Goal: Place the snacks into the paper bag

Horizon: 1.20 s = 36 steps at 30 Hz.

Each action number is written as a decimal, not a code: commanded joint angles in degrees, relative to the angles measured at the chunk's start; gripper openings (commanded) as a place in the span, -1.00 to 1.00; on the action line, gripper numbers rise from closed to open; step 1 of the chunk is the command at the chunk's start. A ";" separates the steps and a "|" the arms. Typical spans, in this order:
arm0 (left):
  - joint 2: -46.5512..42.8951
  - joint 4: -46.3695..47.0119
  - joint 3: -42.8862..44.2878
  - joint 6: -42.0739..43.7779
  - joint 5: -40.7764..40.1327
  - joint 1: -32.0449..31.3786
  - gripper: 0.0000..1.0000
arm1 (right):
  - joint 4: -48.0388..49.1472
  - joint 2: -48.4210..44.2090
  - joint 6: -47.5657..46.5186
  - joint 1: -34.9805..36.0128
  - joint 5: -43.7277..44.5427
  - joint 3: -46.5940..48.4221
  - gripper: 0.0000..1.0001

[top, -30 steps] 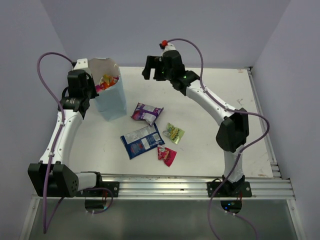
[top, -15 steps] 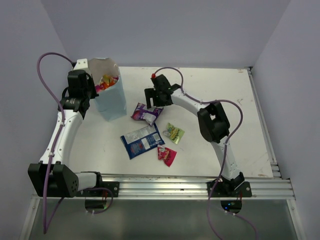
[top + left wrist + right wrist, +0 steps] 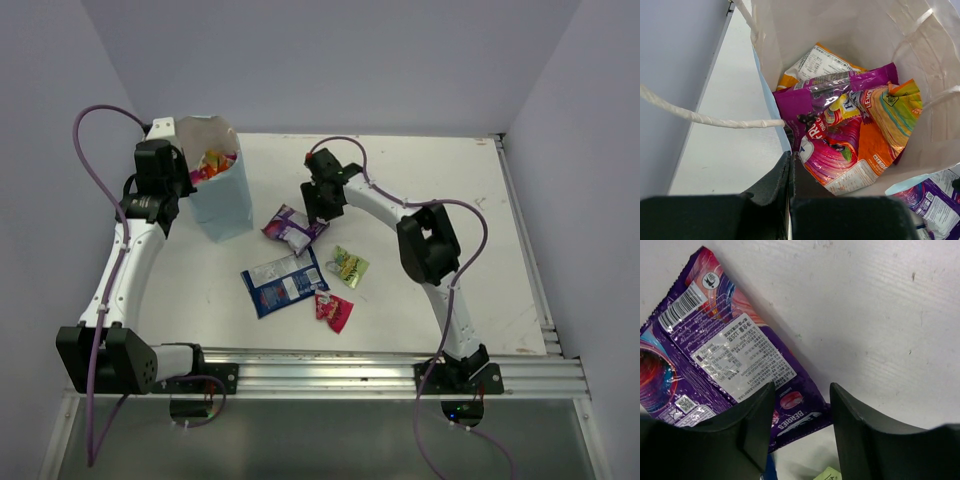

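The purple packet on the tabletop shows the word "BERRIES" slanting up to the right near its lower edge, under a white panel of print too fine to read. A barcode sits at its top corner beside a circled "K" mark, and there is a QR code lower left. Inside the paper bag, a magenta packet shows "FRU" in white. At the left edge of the striped orange packet are letters that look like "LEMO".

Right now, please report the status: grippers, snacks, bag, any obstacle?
Left gripper shut on paper bag rim. Right gripper open, fingers astride purple packet corner. Blue-and-white packet, green-yellow packet, red packet lie on table. Nothing blocks.
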 commanded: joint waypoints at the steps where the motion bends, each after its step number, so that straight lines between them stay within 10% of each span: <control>1: 0.20 1.61 0.33 0.11 0.50 0.38 -1.00 | -6.49 0.22 -1.53 -0.06 -1.48 2.53 0.01; 17: -0.94 1.97 -0.63 0.03 0.41 0.30 -1.00 | -14.23 5.50 -4.17 -0.15 -5.61 7.19 -0.86; 19: -1.12 2.05 -0.72 0.03 0.50 0.38 -1.00 | -13.97 5.15 -4.52 -0.06 -6.40 6.84 -0.72; 24: -1.29 2.23 -0.90 -0.15 0.68 0.38 -1.00 | -12.74 3.48 -5.83 -0.06 -8.51 5.44 0.43; 27: -1.30 2.32 -0.90 -0.15 0.68 0.38 -1.00 | -13.35 3.91 -6.45 -0.06 -9.39 5.08 0.45; 36: -1.74 2.32 -0.90 0.03 -0.02 0.38 -1.00 | -17.13 8.22 -8.13 -0.06 -10.71 0.70 -0.66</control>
